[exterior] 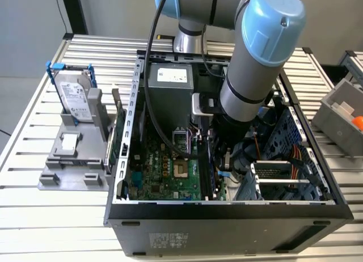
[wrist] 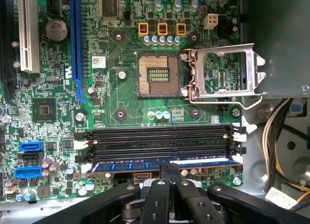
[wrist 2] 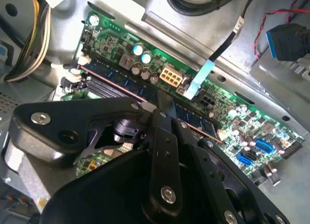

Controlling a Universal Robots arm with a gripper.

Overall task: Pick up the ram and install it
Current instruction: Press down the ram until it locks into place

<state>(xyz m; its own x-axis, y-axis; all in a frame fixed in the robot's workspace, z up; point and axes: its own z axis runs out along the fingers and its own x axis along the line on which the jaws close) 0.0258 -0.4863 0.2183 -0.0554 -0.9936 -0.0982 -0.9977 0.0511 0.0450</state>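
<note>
The tool (wrist: 169,178) reaches down inside the open computer case (exterior: 227,208), its two black fingers (wrist: 163,195) drawn narrow and closed on the top edge of the ram (wrist: 164,163). In the first wrist view the ram stands on edge in the memory slot nearest the tool, a thin bluish stick running the length of the slot, with the other long black slots (wrist: 160,139) lying just beyond it at 12 o'clock. Whether it is pressed fully home cannot be told. In the second wrist view the ram (wrist 2: 116,81) shows as a dark strip with a coppery edge running out from under the black linkage of the tool (wrist 2: 162,110).

Past the slots on the motherboard (wrist: 121,83) sits the open processor socket (wrist: 158,74), its metal retention frame (wrist: 225,71) swung aside. In the exterior view the arm (exterior: 255,63) descends into the case, and at 9 o'clock of the case a hard drive (exterior: 74,94) stands upright in a grey holder (exterior: 71,160) on the slatted desk (exterior: 34,216).
</note>
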